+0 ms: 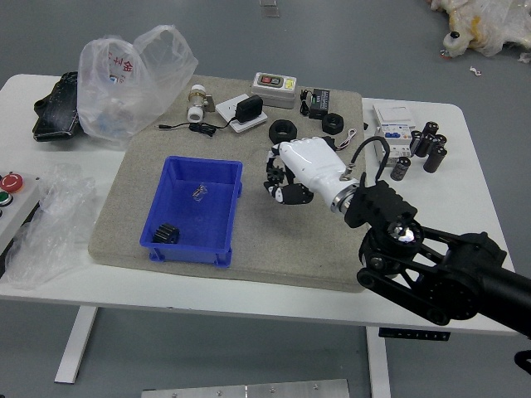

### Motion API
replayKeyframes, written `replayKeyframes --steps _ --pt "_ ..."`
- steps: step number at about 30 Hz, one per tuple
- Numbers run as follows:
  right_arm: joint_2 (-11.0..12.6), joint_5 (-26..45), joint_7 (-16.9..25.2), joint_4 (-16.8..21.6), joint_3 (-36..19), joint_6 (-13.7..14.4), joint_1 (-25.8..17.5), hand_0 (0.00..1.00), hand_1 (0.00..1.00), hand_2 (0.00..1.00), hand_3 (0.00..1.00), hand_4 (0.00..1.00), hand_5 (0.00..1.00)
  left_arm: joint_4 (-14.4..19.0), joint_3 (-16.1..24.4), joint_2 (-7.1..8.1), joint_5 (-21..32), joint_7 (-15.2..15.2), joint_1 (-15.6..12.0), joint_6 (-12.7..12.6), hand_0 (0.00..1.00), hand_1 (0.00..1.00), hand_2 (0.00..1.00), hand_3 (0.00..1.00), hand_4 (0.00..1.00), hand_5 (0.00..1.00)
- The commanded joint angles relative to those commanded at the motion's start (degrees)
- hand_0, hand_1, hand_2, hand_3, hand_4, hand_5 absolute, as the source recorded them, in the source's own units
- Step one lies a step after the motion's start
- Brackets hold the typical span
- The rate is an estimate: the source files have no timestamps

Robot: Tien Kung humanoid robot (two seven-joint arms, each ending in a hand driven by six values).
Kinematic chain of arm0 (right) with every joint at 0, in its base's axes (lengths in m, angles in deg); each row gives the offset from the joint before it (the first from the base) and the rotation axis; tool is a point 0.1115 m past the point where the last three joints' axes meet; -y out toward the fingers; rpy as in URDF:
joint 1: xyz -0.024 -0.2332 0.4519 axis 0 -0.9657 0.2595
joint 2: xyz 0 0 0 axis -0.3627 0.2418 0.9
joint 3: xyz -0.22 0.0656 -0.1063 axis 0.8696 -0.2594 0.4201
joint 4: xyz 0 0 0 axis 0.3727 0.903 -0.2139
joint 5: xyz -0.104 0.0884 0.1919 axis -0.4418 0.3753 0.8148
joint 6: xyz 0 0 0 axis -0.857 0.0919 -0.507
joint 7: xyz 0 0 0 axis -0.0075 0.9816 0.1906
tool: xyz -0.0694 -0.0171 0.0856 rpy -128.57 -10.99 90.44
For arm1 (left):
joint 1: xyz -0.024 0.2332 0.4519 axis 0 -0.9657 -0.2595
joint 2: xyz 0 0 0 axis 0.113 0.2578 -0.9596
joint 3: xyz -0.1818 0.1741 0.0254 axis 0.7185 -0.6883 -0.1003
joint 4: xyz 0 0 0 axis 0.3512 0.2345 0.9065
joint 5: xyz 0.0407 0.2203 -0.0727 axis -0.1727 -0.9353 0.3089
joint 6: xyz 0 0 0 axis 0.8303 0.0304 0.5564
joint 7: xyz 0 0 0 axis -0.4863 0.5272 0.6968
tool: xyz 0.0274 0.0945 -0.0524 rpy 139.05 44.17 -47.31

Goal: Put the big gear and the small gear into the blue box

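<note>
Pinching the small gear (275,175) between the fingers (294,196) of the right hand (312,167)

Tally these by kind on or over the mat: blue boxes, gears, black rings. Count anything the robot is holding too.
Blue box: 1
Gears: 2 (one in the box, one in the right hand)
Black rings: 2
Total: 5

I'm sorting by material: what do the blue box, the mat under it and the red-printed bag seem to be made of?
Blue box: likely rigid moulded plastic with a smooth finish, evenly coloured and straight-walled. Mat: perhaps felt or foam; it looks matt and finely speckled, which leaves it open. Bag: most likely thin, glossy plastic film, as it is see-through and crinkled.
</note>
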Motion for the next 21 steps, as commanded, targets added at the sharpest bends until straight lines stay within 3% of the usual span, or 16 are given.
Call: replayKeyframes --steps 5,12,13,18,19,21 --pt "-4.0 1.1 1.5 0.6 6.1 0.3 4.3 0.456 0.394 0.27 0.393 0.199 0.002 0.1 0.3 0.07 -0.4 -0.2 0.0 0.1 0.591 0.443 0.5 0.638 0.655 0.193" --pt "-7.1 3.7 3.0 -1.2 14.0 -0.1 7.2 0.47 0.414 0.272 0.4 0.207 0.002 0.1 0.6 0.14 -0.9 -0.5 0.0 0.2 0.591 0.444 0.501 0.639 0.658 0.195" --pt "-7.4 4.0 3.2 -1.6 14.7 -0.1 7.2 0.538 0.552 0.556 0.585 0.268 0.002 0.1 0.6 0.12 -0.9 -0.5 0.0 0.2 0.591 0.444 0.5 0.639 0.661 0.203" --pt "-8.0 4.9 3.6 -2.9 16.0 -0.5 7.1 0.538 0.552 0.556 0.585 0.268 0.002 0.1 0.7 0.1 -1.0 -0.6 0.0 0.2 0.591 0.444 0.5 0.639 0.661 0.203" --pt "-8.0 4.8 3.6 -3.0 16.0 -0.5 7.1 0.598 0.722 0.811 0.763 0.418 0.12 0.1 0.8 0.1 -1.1 -0.6 0.0 0.2 0.591 0.445 0.501 0.64 0.662 0.204" --pt "-8.1 4.6 3.6 -3.1 15.8 -0.3 7.1 0.598 0.722 0.811 0.763 0.418 0.12 0.1 0.8 0.12 -1.1 -0.6 0.0 0.2 0.591 0.445 0.501 0.64 0.662 0.204"
